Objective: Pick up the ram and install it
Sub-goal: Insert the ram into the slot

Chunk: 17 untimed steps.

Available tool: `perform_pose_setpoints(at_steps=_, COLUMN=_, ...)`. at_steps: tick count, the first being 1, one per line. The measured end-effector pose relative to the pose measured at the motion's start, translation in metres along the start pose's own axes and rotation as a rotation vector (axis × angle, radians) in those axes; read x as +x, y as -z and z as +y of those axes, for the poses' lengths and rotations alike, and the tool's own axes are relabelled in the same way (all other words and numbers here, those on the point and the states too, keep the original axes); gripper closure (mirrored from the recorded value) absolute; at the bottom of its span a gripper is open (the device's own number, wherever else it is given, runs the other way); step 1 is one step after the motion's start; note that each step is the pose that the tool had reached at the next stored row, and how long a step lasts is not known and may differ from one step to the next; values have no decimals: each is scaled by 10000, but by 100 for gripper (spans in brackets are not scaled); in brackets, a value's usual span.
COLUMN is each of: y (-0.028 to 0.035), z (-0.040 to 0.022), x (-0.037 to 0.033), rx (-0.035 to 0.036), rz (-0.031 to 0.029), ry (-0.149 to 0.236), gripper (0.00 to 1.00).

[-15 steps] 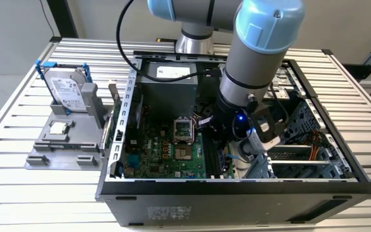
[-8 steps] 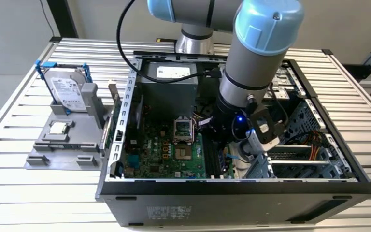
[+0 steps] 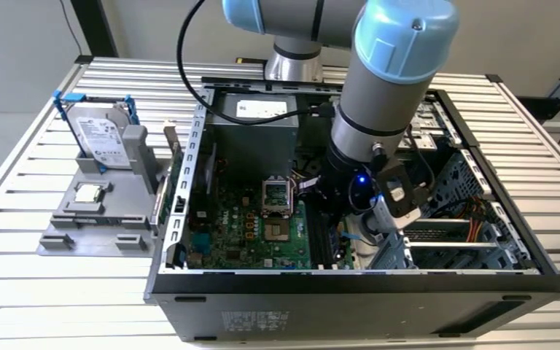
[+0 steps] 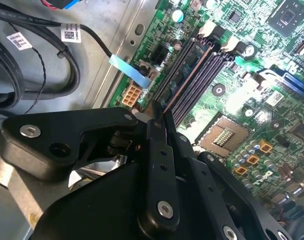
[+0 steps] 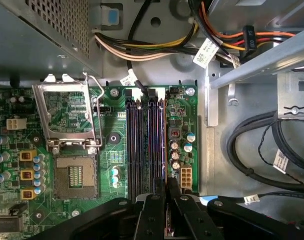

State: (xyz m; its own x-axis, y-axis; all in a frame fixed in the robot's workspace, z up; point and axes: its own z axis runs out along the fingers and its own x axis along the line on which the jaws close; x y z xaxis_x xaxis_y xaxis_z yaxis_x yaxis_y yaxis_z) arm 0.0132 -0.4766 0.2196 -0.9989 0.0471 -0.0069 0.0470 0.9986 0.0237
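While the black jaws (image 5: 167,210) grip the thin dark ram stick (image 5: 168,187), its long axis lines up with the dark memory slots (image 5: 146,145) just below.

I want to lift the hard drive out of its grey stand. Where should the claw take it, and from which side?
Likely best: grip the hard drive by its long side edges near the top, coming from above, since it stands nearly upright and its lower end sits in the grey stand.
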Motion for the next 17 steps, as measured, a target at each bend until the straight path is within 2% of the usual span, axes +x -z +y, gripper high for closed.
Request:
perform_pose_setpoints(at_steps=8, y=-11, z=-1, x=0, rx=0, rz=0, ry=-3, gripper=100)
perform_pose_setpoints(at_steps=17, y=-55, z=-2, x=0, rx=-2, rz=0, ry=-3, gripper=100)
